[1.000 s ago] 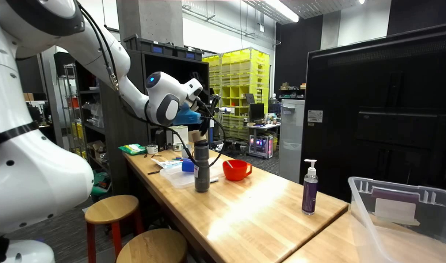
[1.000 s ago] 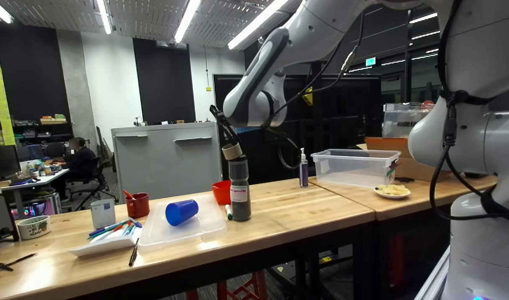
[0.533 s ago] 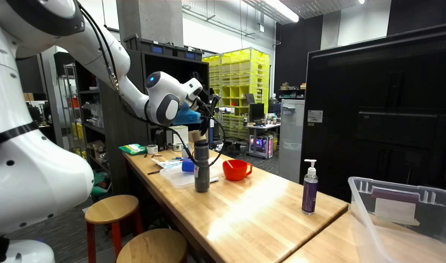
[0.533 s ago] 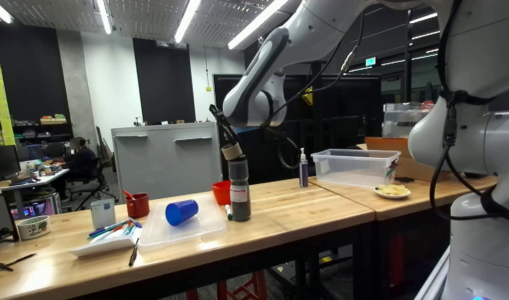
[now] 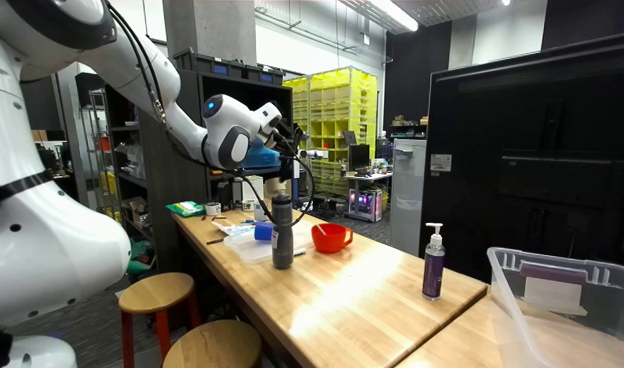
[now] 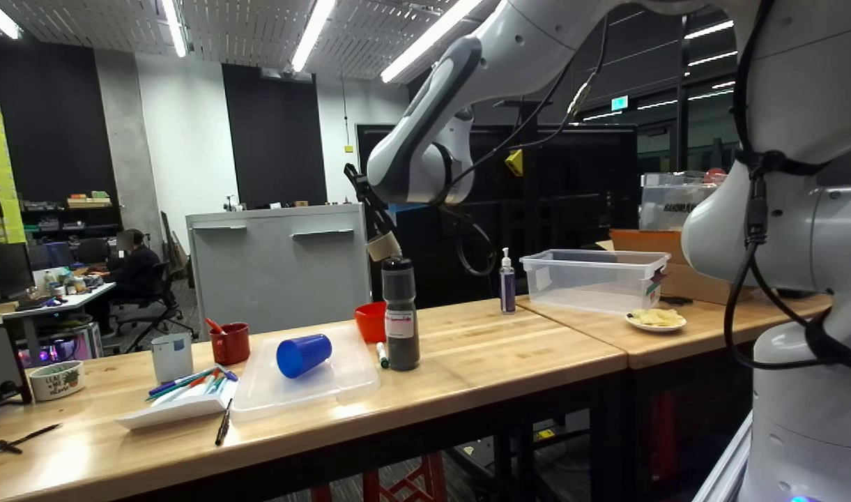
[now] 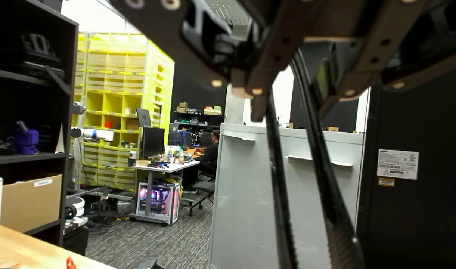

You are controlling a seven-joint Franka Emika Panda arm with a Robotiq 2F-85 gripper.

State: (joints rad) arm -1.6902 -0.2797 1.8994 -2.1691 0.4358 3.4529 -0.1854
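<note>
Black tongs with two long arms [image 7: 278, 179] stand between the fingers of my gripper [image 7: 293, 106], which is shut on them. Their arms run down out of the wrist view, the lower parts ridged. In both exterior views the tongs [image 6: 380, 217] slant downward, and a beige ring-like piece [image 6: 383, 247] is at their lower end. Just below it a grey bottle [image 6: 400, 314] with a pink-and-white label stands upright on the wooden table [image 6: 481, 348]. The bottle's spout shows under the beige piece [image 5: 276, 186]; whether they touch I cannot tell.
Near the bottle are a red cup [image 5: 328, 240], a green-capped marker [image 6: 382, 355] and a blue cup [image 6: 304, 355] lying on a clear plastic lid [image 6: 272, 401]. A pump bottle [image 5: 434, 271] and a clear bin [image 6: 592, 296] stand farther along. A cable [image 5: 312, 189] loops beside the bottle.
In the last half second the arm has risen slightly, lifting the tongs and the beige piece off the bottle's top. The spout has come into view. The bottle has stayed put.
</note>
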